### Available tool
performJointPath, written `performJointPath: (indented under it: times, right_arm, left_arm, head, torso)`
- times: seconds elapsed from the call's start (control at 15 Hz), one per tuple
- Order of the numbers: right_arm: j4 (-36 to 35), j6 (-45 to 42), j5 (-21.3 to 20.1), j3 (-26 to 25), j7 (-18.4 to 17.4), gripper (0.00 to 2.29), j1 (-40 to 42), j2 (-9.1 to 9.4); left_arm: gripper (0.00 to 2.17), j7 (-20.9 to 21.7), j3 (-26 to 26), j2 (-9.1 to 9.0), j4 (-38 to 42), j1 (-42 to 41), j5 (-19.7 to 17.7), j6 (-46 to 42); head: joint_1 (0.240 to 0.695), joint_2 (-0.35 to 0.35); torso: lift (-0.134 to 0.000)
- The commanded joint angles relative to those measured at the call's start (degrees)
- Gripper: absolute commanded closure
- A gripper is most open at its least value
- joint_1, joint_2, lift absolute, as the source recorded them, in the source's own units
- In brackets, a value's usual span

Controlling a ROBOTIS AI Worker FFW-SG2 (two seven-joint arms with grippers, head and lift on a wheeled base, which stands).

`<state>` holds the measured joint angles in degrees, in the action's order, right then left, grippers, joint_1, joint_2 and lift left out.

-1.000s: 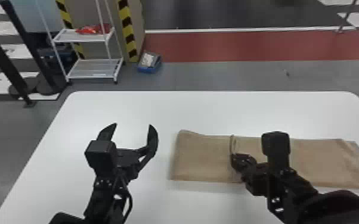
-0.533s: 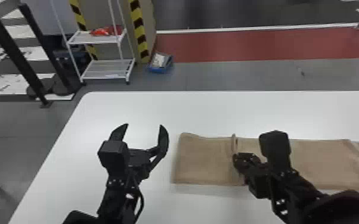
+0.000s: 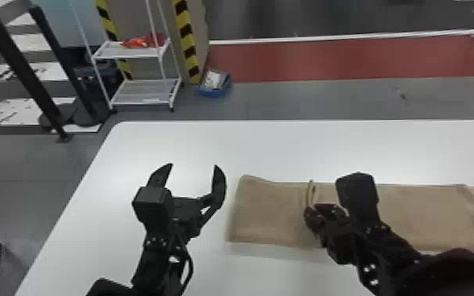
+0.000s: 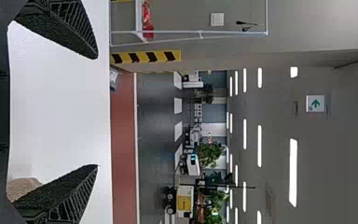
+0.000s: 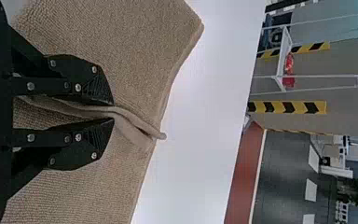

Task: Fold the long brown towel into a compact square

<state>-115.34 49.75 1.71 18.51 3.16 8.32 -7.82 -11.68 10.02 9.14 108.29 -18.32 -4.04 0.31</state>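
Pinching the towel (image 3: 267,212) (its middle partly hidden) is the right tool (image 3: 311,205) — left tool (image 3: 193,167) wide open.

Brown towel (image 3: 267,212): one. Table (image 3: 287,151): one. Left hand (image 3: 194,167): one. Right hand (image 3: 313,212): one. Fingers (image 5: 86,79): two to each hand, four in all. White rack (image 3: 99,78): one, with two shelves (image 3: 110,52). Red bundle (image 3: 143,41): one. Blue box (image 3: 213,93): one. Yellow-and-black striped strips (image 3: 187,39): two. Green-arrow sign (image 4: 315,103): one.
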Motion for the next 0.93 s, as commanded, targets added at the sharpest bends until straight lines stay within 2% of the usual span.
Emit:
performJointPath:
  times: [0.0, 0.13, 0.2, 0.27, 0.4, 0.53, 0.73, 0.87]
  right_arm:
    - [-0.7, 1.2, -0.1, 0.7, 0.0, 0.92, 0.1, 0.00]
    - [-0.8, 2.2, -1.0, 1.6, 0.0, 0.92, 0.0, 0.00]
    - [-0.8, 2.9, -1.2, 1.6, 0.0, 1.00, -0.1, 0.09]
    - [-0.8, 3.1, -1.2, 1.5, 0.0, 1.25, -0.2, 0.09]
    - [-0.9, 2.8, -0.6, 0.7, 0.4, 1.39, -0.2, -0.09]
    - [-3.1, 1.0, 0.6, -1.5, 0.9, 1.42, 0.6, -0.18]
    - [-12.3, 2.1, 4.5, -9.6, 3.2, 1.42, 4.3, -0.79]
    - [-17.5, 7.0, 8.9, -19.7, 7.5, 1.42, 5.8, -1.58]
  left_arm:
    - [0.04, 0.0, 0.0, 0.09, 0.0, -0.1, 0.0, 0.0]
    - [0.04, 0.0, 0.0, 0.18, 0.0, -0.2, 0.0, 0.0]
    - [0.04, -0.1, 0.0, 0.18, 0.2, -0.5, 0.0, 0.0]
    - [0.04, 0.0, 0.0, 0.27, 0.3, -0.6, 0.0, -0.2]
    - [0.04, -0.1, -0.1, 0.35, 0.2, -0.6, 0.0, -0.2]
    - [0.04, -0.1, -0.2, 0.35, 0.3, -0.6, -0.1, -0.2]
    - [0.04, -0.2, -0.5, 0.53, 0.6, -0.8, -0.4, -1.4]
    - [0.04, -0.1, -1.1, 0.53, 1.0, -0.9, -0.6, -1.8]
  head:
    - [0.695, 0.133]
    - [0.695, 0.140]
    - [0.695, 0.142]
    - [0.695, 0.145]
    - [0.695, 0.145]
    - [0.695, 0.141]
    - [0.695, 0.128]
    - [0.695, 0.108]
  torso:
    - [-0.115]
    - [-0.115]
    - [-0.115]
    - [-0.115]
    - [-0.115]
    - [-0.115]
    - [-0.115]
    - [-0.115]
